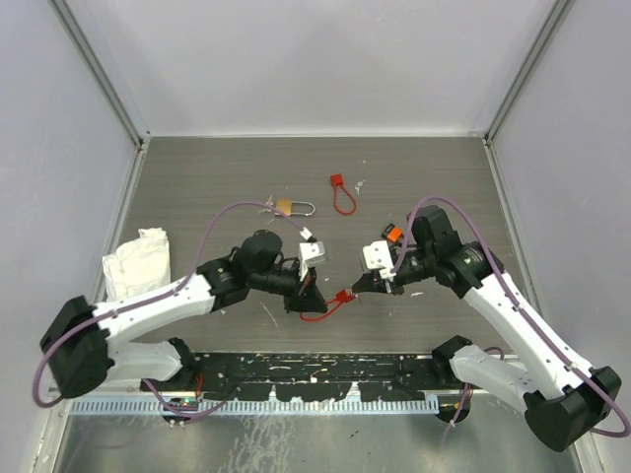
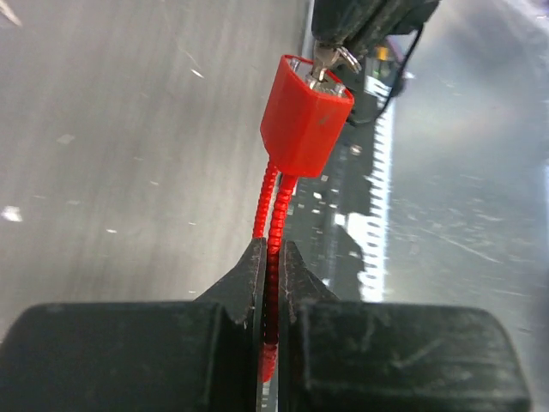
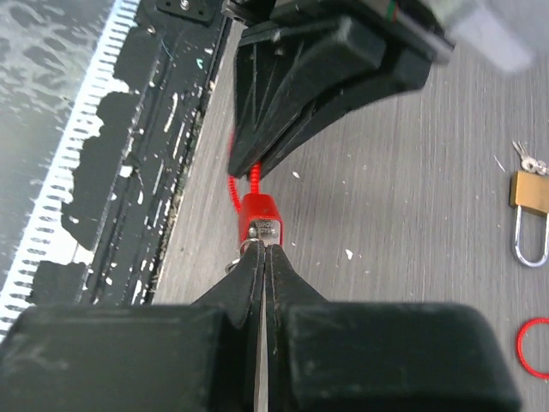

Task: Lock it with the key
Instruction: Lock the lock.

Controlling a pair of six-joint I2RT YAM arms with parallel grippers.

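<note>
Over a grey counter (image 1: 197,177), two robot pincers meet at a red cable padlock (image 1: 344,294).
The left pincer (image 2: 271,249) is clamped on the padlock's cable loop (image 2: 273,206). The right pincer (image 3: 262,251) is pressed together on the key (image 2: 324,64), a small silver piece at the silver end face of the padlock's body, mid-counter.

The cable lock (image 1: 342,295) is held up between the two hands, above the front middle of the tabletop (image 1: 444,177). The left hand (image 1: 304,299) is pinching its cable from the left, and the right hand (image 1: 357,287) is pinching the key (image 2: 325,62) in its body from the right. Behind them a padlock (image 1: 296,208) is lying, with a second cable lock (image 1: 341,195) just to its right. A cloth (image 1: 138,258) is lying at the left edge.
</note>
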